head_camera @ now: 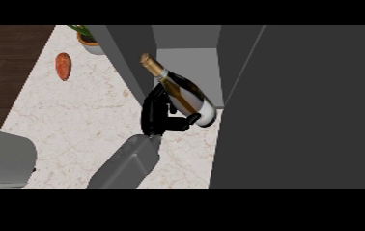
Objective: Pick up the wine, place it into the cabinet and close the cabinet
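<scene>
Head view: a dark glass wine bottle (184, 92) with a gold foil neck and a gold-and-white label lies tilted, its neck pointing up and left, at the open front of the grey cabinet (285, 109). The left hand (162, 115), black, sits just below and left of the bottle, its fingers curled round the lower body. No writing on the label can be read. Left of the cabinet, an orange sweet potato (63, 66) lies on the pale marble counter (78, 123), and a potted plant (89, 40) stands beside the cabinet's open door.
</scene>
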Robot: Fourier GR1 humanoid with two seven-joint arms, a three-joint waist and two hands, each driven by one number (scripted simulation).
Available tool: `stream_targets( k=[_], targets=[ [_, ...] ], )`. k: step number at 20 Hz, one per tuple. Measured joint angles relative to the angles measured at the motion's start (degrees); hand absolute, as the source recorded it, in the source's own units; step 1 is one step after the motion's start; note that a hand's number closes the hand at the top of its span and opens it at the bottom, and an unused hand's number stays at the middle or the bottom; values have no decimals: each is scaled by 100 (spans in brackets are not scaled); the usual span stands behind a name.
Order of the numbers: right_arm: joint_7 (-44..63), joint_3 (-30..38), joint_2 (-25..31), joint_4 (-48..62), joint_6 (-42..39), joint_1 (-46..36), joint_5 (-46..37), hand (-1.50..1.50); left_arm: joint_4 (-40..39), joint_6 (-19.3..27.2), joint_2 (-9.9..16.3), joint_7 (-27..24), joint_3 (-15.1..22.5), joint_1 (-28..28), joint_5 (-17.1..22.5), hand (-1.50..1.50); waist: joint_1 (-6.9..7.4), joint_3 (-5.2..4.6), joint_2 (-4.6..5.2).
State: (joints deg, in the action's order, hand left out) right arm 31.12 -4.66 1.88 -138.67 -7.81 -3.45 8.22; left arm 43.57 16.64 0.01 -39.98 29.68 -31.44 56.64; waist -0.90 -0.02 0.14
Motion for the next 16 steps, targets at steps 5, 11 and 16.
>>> stream_targets(
  k=[5, 11, 16],
  targets=[
    [-98, 61, 1, 93, -3, -47, 20, -150, -580, -114, 0, 13, -120, -483, 359, 150, -8, -2, 5],
    [-209, 129, 50, 113, -114, 45, 139, -150, -1196, -274, -3, -80, -328, -1025, 524, 150, -34, -6, 13],
    [-221, 96, 33, 252, -74, -154, 85, -150, -1729, -311, -1, -28, -565, -1661, 682, 150, -71, -4, 28]
  ],
)
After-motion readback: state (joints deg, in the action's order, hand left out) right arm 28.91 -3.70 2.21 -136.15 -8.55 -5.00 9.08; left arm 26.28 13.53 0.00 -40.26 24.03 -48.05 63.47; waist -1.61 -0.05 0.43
